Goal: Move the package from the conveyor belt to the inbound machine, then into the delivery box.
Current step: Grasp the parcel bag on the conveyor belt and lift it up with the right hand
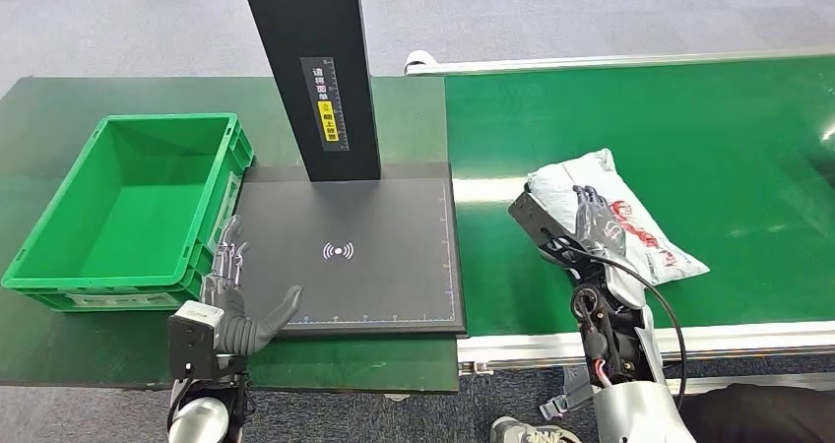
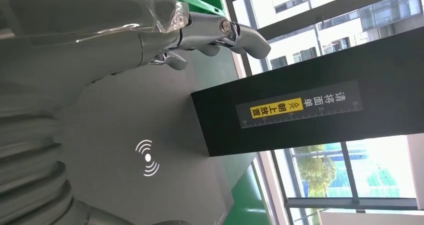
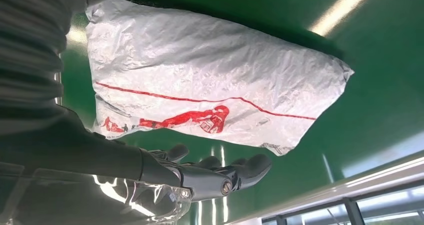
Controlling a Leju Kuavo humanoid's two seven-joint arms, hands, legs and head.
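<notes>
The package (image 1: 630, 217) lies flat on the conveyor belt (image 1: 748, 148), long axis diagonal toward its near edge. The right hand (image 1: 591, 217) hovers above with fingers spread; the left hand (image 1: 231, 300) is empty, fingers apart.

Green conveyor belt (image 1: 729, 128) under white package (image 1: 630, 221) — dark table (image 1: 59, 98) bearing green crate (image 1: 138, 207), scanner base (image 1: 374, 276).
</notes>
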